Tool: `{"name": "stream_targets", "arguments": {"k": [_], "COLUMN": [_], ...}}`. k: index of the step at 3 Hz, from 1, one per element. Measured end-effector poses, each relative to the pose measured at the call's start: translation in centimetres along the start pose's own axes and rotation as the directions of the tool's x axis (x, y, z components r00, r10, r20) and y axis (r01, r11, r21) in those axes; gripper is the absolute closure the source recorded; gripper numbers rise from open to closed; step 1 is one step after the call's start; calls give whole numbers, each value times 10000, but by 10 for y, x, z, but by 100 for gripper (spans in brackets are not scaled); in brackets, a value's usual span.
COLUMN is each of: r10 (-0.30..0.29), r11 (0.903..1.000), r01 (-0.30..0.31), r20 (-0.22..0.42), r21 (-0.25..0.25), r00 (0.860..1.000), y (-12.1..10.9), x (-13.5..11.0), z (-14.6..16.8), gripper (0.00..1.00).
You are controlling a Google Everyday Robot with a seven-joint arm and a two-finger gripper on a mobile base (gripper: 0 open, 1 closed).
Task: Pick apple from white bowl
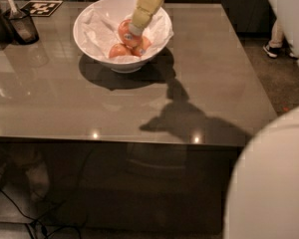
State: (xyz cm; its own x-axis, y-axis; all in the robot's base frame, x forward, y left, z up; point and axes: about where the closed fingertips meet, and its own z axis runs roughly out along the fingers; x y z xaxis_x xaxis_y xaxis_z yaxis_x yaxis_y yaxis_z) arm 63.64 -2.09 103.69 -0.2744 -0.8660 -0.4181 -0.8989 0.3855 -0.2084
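The white bowl (89, 41), lined with crumpled white paper, stands at the back of the grey table (214, 83). Three apples lie in it. The red-orange apple (123, 29) sits on top, with one apple (118, 50) below it at the left and another (145, 44) at the right. My gripper (135, 32), at the end of the yellowish arm (148, 3), is open above the bowl. It is above the top apple and partly hides it.
A dark cup with a utensil (21, 25) stands at the table's back left, beside a black-and-white marker tag (43, 7). My pale robot body (271, 183) fills the lower right. A person's feet (275, 48) are on the floor at the far right.
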Motion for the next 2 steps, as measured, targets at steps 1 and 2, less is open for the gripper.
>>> {"name": "stream_targets", "arguments": {"k": [1,2], "r10": [-154,-154], "r11": [9999,9999], "r01": [155,155], "r20": [-134,-134], "r21": [73,73], "r00": [9998,9998], "y": [-19,-19], "x": [-42,-42], "z": [41,41], "gripper": [0,0]}}
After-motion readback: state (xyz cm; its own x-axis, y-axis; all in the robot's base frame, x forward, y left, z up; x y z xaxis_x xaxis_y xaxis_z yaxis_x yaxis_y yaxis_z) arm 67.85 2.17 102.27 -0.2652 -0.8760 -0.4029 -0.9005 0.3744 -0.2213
